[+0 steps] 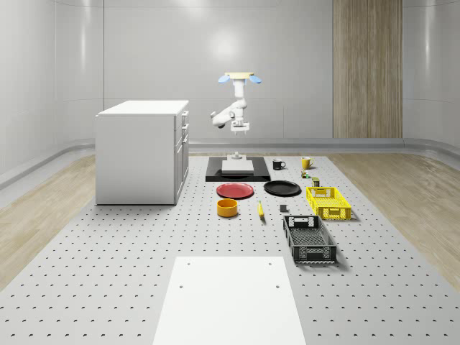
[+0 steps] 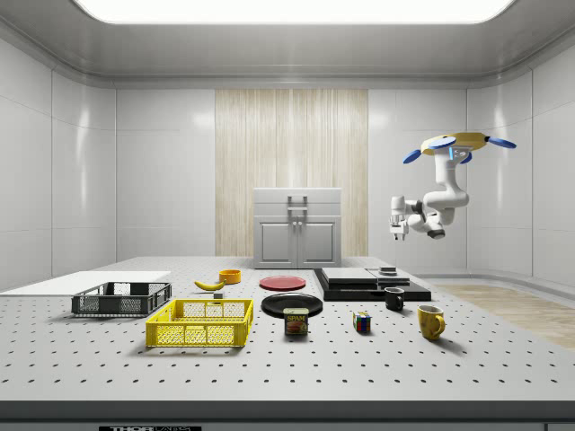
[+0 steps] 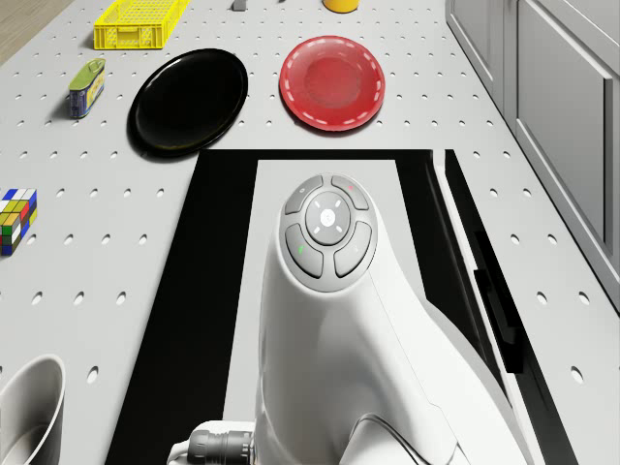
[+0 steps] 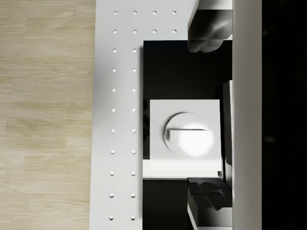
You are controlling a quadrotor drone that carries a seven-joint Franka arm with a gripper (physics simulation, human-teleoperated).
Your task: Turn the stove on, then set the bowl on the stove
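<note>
The stove is a black slab with a pale grey top on the perforated table. Its switch, a white block with a round knob, stands at the far end. The orange bowl sits on the table in front of the red plate. The drone hovers over the stove's far end. My gripper hangs well above the knob, pointing down. Its fingers stand wide apart with nothing between them. In the drone view the arm's wrist covers part of the stove.
A white cabinet stands at the whole-scene view's left of the stove. A red plate, a black plate, two mugs, a can, a Rubik's cube, a banana, a yellow basket and a black crate lie nearby.
</note>
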